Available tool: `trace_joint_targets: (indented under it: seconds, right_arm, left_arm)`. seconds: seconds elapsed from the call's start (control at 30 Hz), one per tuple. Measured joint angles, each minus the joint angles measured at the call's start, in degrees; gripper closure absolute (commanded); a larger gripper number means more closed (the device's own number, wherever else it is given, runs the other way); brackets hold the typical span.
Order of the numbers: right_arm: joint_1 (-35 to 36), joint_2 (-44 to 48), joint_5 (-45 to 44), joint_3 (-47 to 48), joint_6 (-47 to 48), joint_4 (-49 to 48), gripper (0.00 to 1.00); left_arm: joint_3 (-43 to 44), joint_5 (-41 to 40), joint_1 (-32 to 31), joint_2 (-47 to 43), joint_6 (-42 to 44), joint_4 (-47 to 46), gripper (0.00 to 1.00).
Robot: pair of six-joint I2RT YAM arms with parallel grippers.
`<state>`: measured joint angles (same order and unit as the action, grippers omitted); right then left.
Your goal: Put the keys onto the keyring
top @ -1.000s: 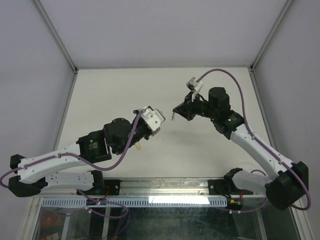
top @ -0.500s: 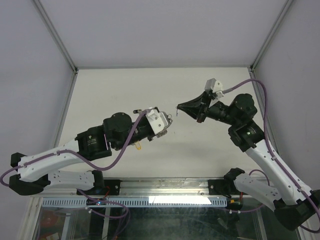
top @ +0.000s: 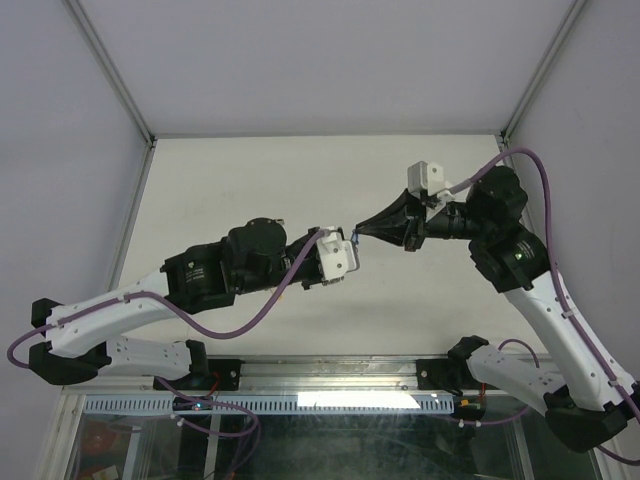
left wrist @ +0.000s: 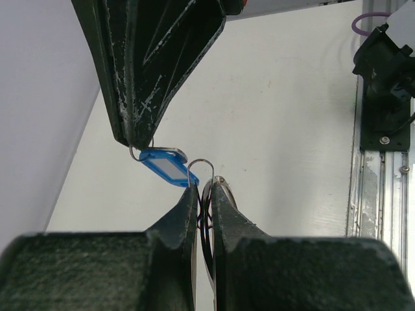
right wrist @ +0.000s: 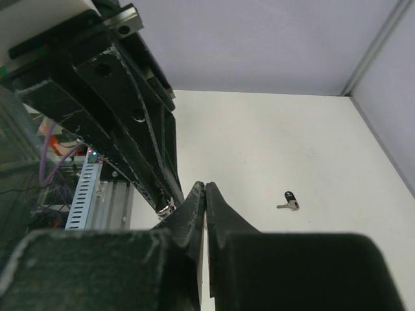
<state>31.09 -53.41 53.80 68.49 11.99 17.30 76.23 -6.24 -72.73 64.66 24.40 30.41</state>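
Note:
My left gripper is shut on the thin silver keyring, held edge-on between its fingers. My right gripper comes in level from the right and is shut on the small wire loop of a blue plastic key tag. The tag's lower end touches my left fingertip beside the ring. In the top view the left gripper and the right gripper meet tip to tip above the table. The right wrist view shows my right gripper shut, with the keyring just to its left. The yellow-tagged key is mostly hidden beneath my left arm.
A small key with a dark head lies alone on the white table. Grey walls and metal frame posts close in the table on three sides. A metal rail runs along the near edge.
My left gripper has moved right and back. My right gripper has swung round to point left. Their tips, apart before, now meet.

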Motion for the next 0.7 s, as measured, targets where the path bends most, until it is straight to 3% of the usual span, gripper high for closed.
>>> trace_joint_targets:
  seconds: [0.33, 0.7]
  right_arm:
    - [0.0, -3.0, 8.0, 4.5, 5.0, 8.6, 1.0]
    - [0.0, -4.7, 13.9, 4.7, 6.2, 11.4, 1.0]
  left_arm:
    - [1.7, 5.2, 0.0, 0.2, 1.7, 1.9, 1.0]
    - [1.8, 6.8, 0.0, 0.2, 2.1, 3.1, 1.0]
